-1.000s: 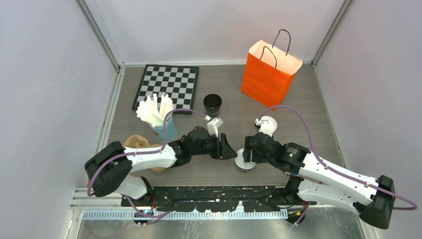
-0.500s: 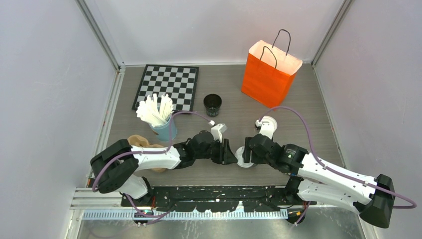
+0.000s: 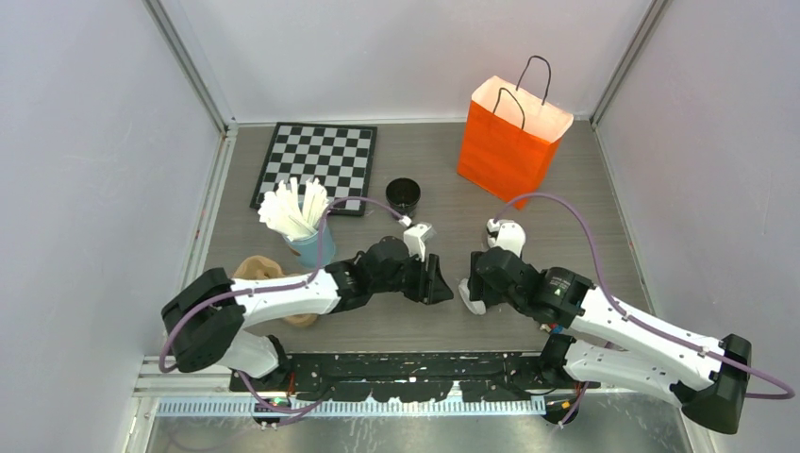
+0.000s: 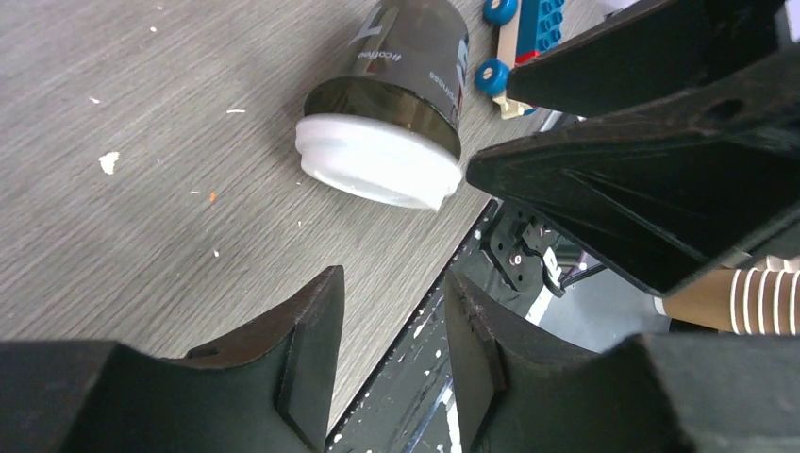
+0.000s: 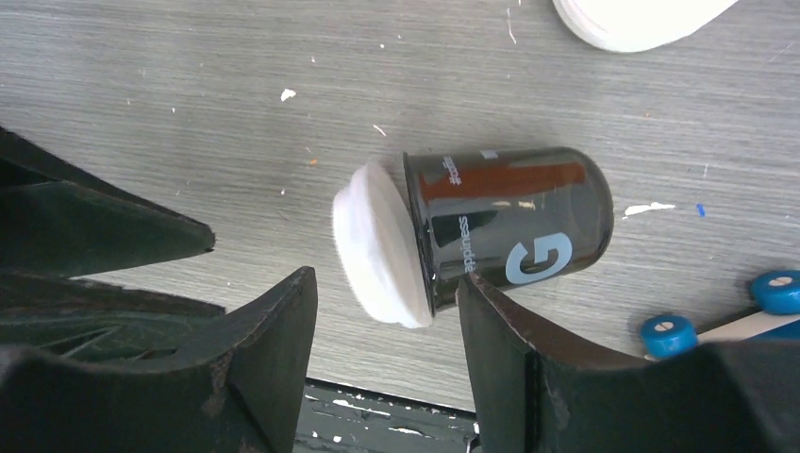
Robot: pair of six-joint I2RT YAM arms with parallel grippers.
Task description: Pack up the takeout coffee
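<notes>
A black takeout coffee cup [image 5: 509,226] with a white lid [image 5: 377,247] lies on its side on the table, lid toward the left arm. My right gripper [image 5: 387,321] is open, and the lid's edge sits just past its fingertips without being pinched. The same cup [image 4: 408,66] lies ahead of my left gripper [image 4: 391,311], which is open and holds nothing. In the top view the two grippers face each other, left gripper [image 3: 440,279] and right gripper [image 3: 470,289], with the cup between them. A second black cup [image 3: 404,195] stands uncapped farther back.
An orange paper bag [image 3: 512,137] stands open at the back right. A chessboard [image 3: 321,162] lies back left, with a light-blue cup of white sticks [image 3: 308,226] in front of it. A loose white lid [image 5: 632,17] and a blue-wheeled toy [image 5: 717,326] lie near the fallen cup.
The capped cup stood upright at the right gripper one second ago and now lies tipped on its side. The left gripper has barely moved.
</notes>
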